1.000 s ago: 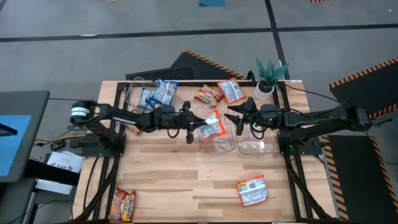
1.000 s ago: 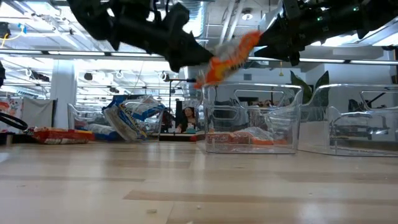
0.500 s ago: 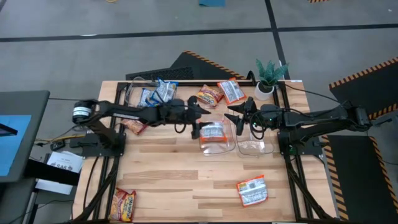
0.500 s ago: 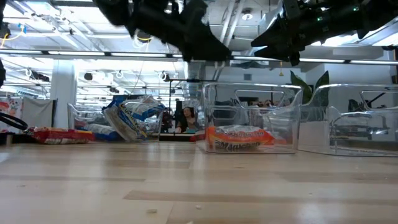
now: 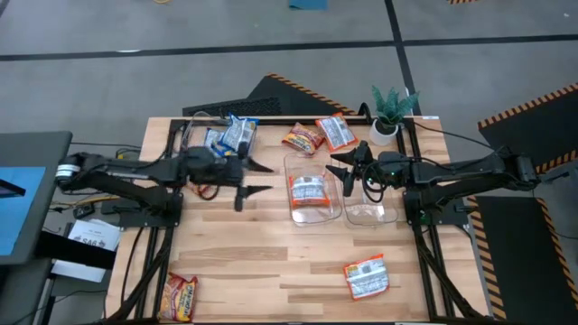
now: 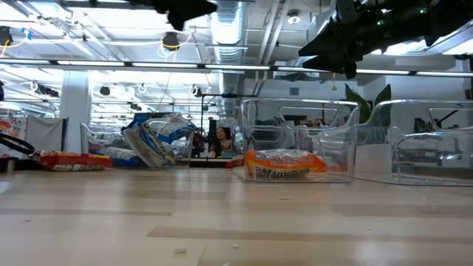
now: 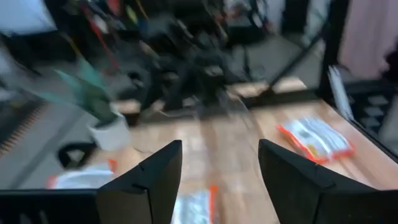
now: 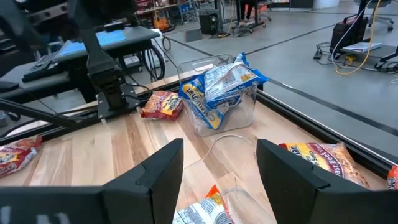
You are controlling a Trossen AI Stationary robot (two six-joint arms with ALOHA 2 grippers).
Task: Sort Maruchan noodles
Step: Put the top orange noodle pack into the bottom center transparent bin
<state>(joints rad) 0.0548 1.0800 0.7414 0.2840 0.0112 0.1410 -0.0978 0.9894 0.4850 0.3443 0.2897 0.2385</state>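
An orange-and-white noodle packet (image 5: 310, 191) lies flat on the floor of the middle clear bin (image 5: 296, 164), also visible in the low view (image 6: 284, 162). My left gripper (image 5: 267, 178) hovers open and empty, left of that bin and above the table. My right gripper (image 5: 336, 168) stands open and empty above the gap between the middle bin and the right clear bin (image 5: 370, 215). Blue-and-white packets (image 5: 233, 134) fill the far-left bin (image 8: 249, 106). Loose packets lie at the far edge (image 5: 302, 138) (image 5: 336, 132), near right (image 5: 367, 276) and near left (image 5: 179, 296).
A small potted plant (image 5: 391, 110) stands at the far right corner. A black frame (image 5: 271, 118) runs along the table's far edge. Bare wood lies across the middle and near part of the table (image 5: 262, 253). A red-and-yellow packet (image 6: 70, 160) lies at the left.
My left gripper opened and let go of the orange-and-white packet, which dropped into the middle bin and now lies flat there. The gripper then drew back toward the table's left edge and rose.
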